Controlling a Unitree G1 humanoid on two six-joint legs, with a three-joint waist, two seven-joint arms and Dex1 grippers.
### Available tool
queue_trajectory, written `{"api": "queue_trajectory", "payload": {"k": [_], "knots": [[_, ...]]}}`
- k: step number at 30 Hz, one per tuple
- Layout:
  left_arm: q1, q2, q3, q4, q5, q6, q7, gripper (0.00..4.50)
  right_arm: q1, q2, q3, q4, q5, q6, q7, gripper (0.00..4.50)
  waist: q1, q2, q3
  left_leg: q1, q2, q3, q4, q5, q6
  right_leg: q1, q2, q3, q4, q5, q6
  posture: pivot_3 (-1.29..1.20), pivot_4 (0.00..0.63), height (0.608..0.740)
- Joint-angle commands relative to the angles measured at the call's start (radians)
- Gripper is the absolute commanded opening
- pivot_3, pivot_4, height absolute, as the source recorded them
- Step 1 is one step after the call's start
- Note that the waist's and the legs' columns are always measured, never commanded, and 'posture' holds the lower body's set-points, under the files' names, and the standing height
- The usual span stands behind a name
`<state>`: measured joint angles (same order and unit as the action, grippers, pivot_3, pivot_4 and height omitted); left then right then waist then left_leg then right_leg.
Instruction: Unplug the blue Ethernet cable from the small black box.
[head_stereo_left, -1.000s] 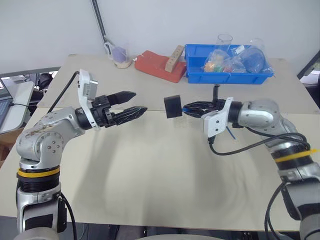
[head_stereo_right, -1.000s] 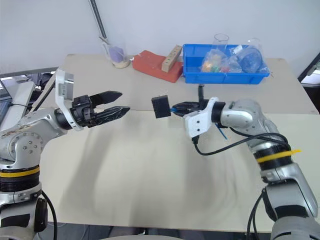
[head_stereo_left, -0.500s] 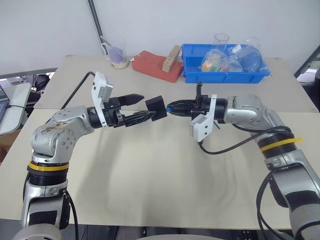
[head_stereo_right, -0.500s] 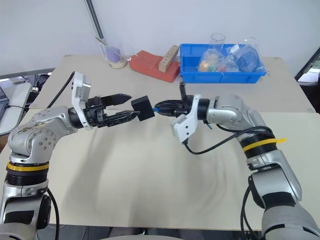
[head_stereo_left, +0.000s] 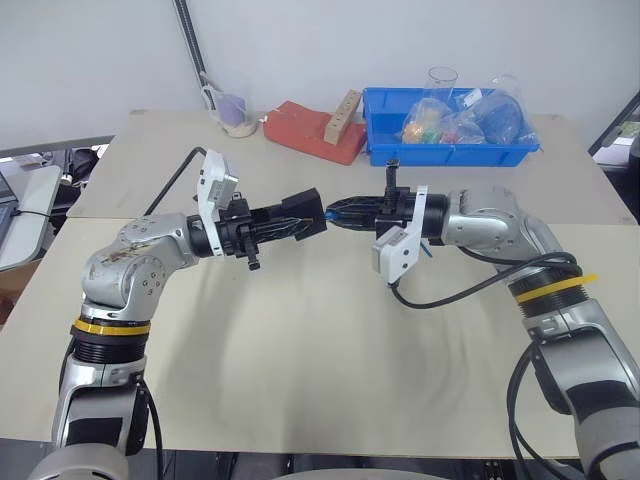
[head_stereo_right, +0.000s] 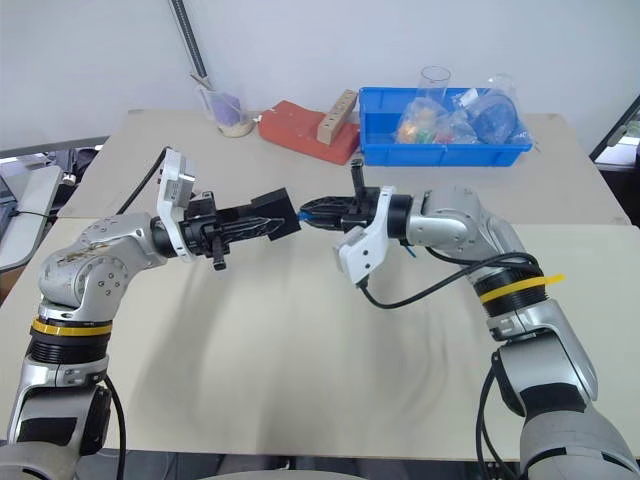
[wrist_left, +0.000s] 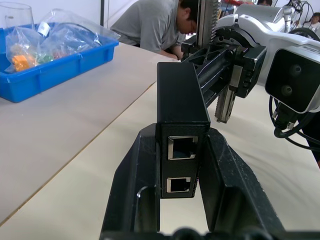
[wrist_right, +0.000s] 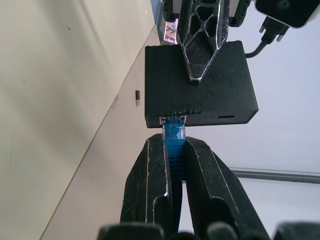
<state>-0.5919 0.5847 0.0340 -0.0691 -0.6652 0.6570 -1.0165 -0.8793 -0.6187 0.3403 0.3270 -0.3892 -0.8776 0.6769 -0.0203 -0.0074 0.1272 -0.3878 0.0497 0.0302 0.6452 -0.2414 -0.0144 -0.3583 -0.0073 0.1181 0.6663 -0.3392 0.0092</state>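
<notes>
A pale beige worktop (head_stereo_left: 300, 380) stands before a white wall. Along its far edge, from left to right: a clear cup (head_stereo_left: 238, 112) with a purple object inside, a red flat item (head_stereo_left: 315, 128) bearing a wooden block (head_stereo_left: 347, 108), and a blue tray (head_stereo_left: 455, 150) holding clear bags and glassware. In the left wrist view a person (wrist_left: 155, 22) in a grey shirt bends over beyond the worktop.

Left of centre, raised above the worktop, the left end effector (head_stereo_left: 290, 226) points toward the right, its two black fingers (wrist_left: 132, 185) closed against opposite sides of the small black box (head_stereo_left: 306, 211); two empty sockets face its wrist camera.

Immediately to the right, the right end effector (head_stereo_left: 345, 212) points toward the left, its fingers (wrist_right: 150, 185) pinched on the blue Ethernet cable (wrist_right: 174, 142) just behind the plug. The plug sits in the socket on the box's right-hand face. Box and plug hang between the two end effectors, clear of the worktop.

A tiny black stick-like bit (wrist_right: 137, 97) lies on the worktop in the right wrist view.
</notes>
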Motion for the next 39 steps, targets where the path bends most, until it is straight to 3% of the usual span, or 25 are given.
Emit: {"api": "queue_trajectory", "payload": {"k": [1, 4, 5, 10, 13, 15, 18, 22, 29, 39], "knots": [[-0.033, 0.001, 0.011, -0.009, -0.002, -0.003, -0.001, 0.54, -0.033, 0.009, -0.011, -0.078, 0.075, 0.016, 0.021, 0.05, 0.0, 0.0, 0.0, 0.0, 0.0, 0.0, 0.0, 0.0, 0.0, 0.0, 0.0, 0.0, 0.0, 0.0, 0.0, 0.0, 0.15, 0.74], [-0.029, 0.029, -0.006, -0.026, -0.001, -0.001, -0.049, 0.54, -0.012, -0.002, 0.015, -0.094, 0.199, 0.106, 0.146, 0.05, -0.001, 0.0, 0.0, 0.0, 0.0, 0.0, 0.0, 0.0, 0.0, 0.0, 0.0, 0.0, 0.0, 0.0, 0.0, 0.0, 0.15, 0.74], [-0.027, 0.034, -0.009, -0.031, -0.003, 0.0, -0.061, 0.54, 0.002, -0.008, 0.015, -0.113, 0.261, 0.166, 0.2, 1.09, -0.002, 0.0, 0.0, 0.0, 0.0, 0.0, 0.0, 0.0, 0.0, 0.0, 0.0, 0.0, 0.0, 0.0, 0.0, 0.0, 0.15, 0.74], [-0.029, 0.059, -0.029, -0.03, 0.013, -0.031, -0.122, 0.54, 0.052, -0.099, -0.014, -0.267, 0.643, 0.576, 0.529, 2.82, 0.006, 0.0, 0.0, -0.001, 0.0, -0.002, 0.0, 0.0, 0.0, 0.002, -0.001, -0.003, 0.005, 0.0, 0.0, 0.0, 0.15, 0.74], [-0.036, 0.065, -0.031, -0.022, 0.018, -0.04, -0.149, 0.54, 0.04, -0.145, -0.061, -0.354, 0.808, 0.881, 0.589, 3.87, 0.006, 0.0, 0.0, -0.001, 0.0, -0.002, 0.001, 0.0, 0.001, 0.002, -0.001, -0.003, 0.005, 0.0, 0.0, 0.0, 0.15, 0.74], [-0.042, 0.064, -0.03, -0.024, 0.015, -0.044, -0.168, 0.54, 0.016, -0.152, -0.102, -0.395, 0.948, 1.16, 0.554, 4.47, 0.005, 0.0, 0.0, -0.001, 0.0, -0.003, 0.0, -0.001, 0.001, 0.002, -0.001, -0.004, 0.002, 0.0, 0.0, 0.0, 0.15, 0.74], [-0.055, 0.053, -0.025, -0.028, 0.0, -0.039, -0.181, 0.54, -0.016, -0.126, -0.152, -0.406, 1.056, 1.426, 0.479, 4.47, 0.002, 0.0, 0.0, -0.001, 0.001, -0.004, 0.0, -0.001, 0.001, 0.001, 0.0, -0.004, -0.001, 0.0, 0.0, 0.0, 0.15, 0.74], [-0.065, 0.051, -0.032, -0.037, 0.001, -0.039, -0.193, 0.54, -0.022, -0.104, -0.168, -0.425, 1.08, 1.565, 0.453, 4.47, 0.003, 0.0, 0.0, -0.002, 0.0, -0.004, 0.0, -0.001, 0.001, 0.001, 0.0, -0.004, -0.002, 0.0, 0.0, 0.0, 0.15, 0.74], [-0.072, 0.054, -0.034, -0.046, 0.003, -0.036, -0.205, 0.54, -0.004, -0.101, -0.172, -0.456, 1.044, 1.608, 0.479, 2.27, 0.006, 0.0, 0.0, -0.005, -0.001, -0.003, 0.0, -0.001, 0.001, -0.003, 0.0, -0.004, -0.001, 0.0, 0.0, 0.0, 0.15, 0.74], [-0.08, 0.054, -0.034, -0.049, 0.004, -0.036, -0.21, 0.54, 0.017, -0.071, -0.147, -0.448, 0.986, 1.591, 0.49, 2.27, 0.004, 0.0, 0.0, -0.006, -0.001, -0.003, 0.0, -0.001, 0.001, -0.005, 0.0, -0.004, -0.001, 0.0, 0.0, 0.0, 0.15, 0.74]]}}
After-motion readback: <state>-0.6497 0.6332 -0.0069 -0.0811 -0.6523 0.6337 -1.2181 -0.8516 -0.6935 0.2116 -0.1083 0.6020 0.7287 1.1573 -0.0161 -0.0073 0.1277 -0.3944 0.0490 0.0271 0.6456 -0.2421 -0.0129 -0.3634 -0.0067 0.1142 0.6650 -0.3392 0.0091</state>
